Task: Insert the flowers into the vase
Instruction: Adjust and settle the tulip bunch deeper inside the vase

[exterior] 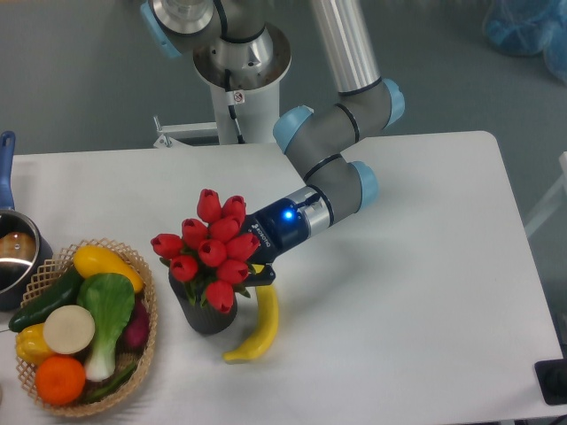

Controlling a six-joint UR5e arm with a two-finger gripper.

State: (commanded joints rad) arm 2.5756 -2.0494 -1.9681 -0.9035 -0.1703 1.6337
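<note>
**Red tulips going down into the dark pot**

The robot's fingers (pixel 251 266) are mostly hidden behind the bunch of red pretend tulips with green leaves (pixel 211 251). Only a bit of black shows at the 4 o'clock side of the bunch, so I cannot tell if the fingers are pinching the stems or spread apart. They seem to be right against the bunch, low down by the stems.

The tulips sit right over the mouth of the short dark grey round vase (pixel 202 310). The red heads spread wider than the vase and hide its mouth. The stems look like they go down inside, but I cannot see how deep.

I think the bunch is light and a bit floppy. The heads could bend or squash, so the stems, held together low down, are the best place to hold. The vase is small and may tip if it gets pushed sideways.

A yellow curved banana (pixel 257 329) lies on the white surface (pixel 416 292), just beside the vase at its 4 o'clock. A round woven basket of pretend vegetables and fruit (pixel 149 332) sits at the vase's 9 o'clock, close by.
</note>
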